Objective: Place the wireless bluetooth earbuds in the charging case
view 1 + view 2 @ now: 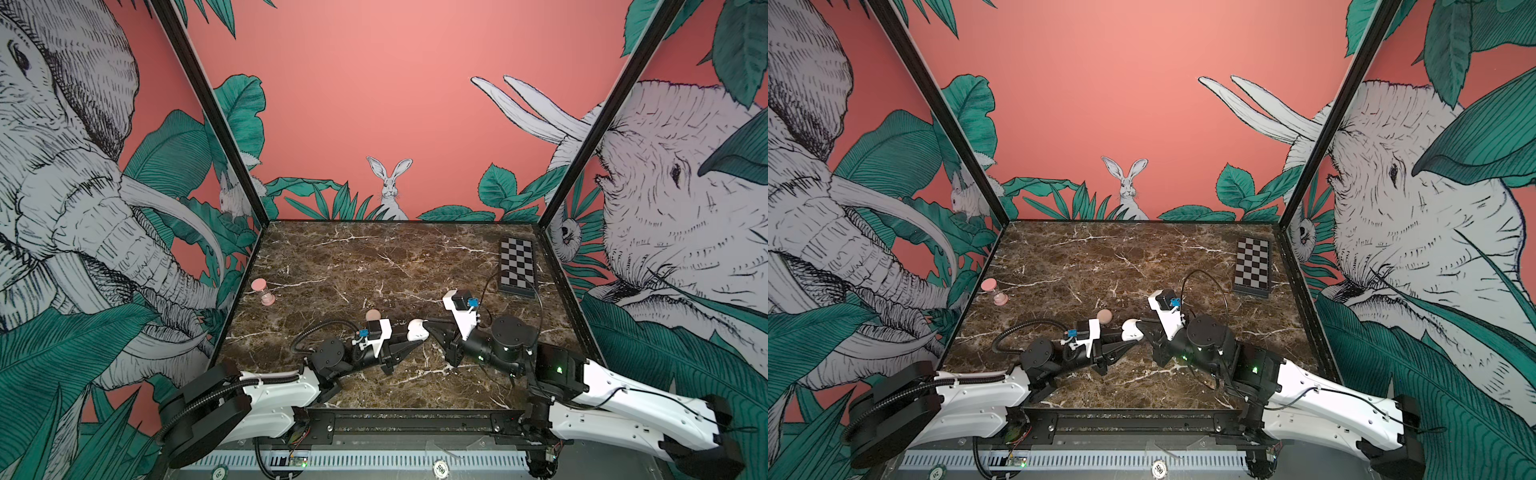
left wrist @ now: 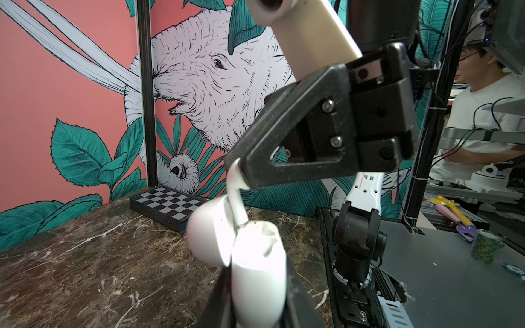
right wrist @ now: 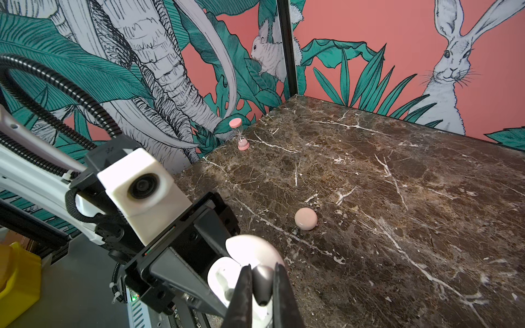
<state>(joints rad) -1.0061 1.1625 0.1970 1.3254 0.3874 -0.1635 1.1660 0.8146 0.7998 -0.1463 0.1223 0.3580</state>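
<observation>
Left wrist view: right hand (image 2: 237, 170) clenched on one earbud (image 2: 235, 196), left hand (image 2: 258, 301) clenched on the open charging case (image 2: 257, 264) over the bench (image 2: 85, 255), lid (image 2: 208, 233) thrown back. Earbud's long axis ran near upright, leaning slightly, lower end at the case mouth, upper end hidden in the grip. Judged risk: that lean could catch the tip on the well's rim and pivot the bud out of its thin pinch onto the bench.
</observation>
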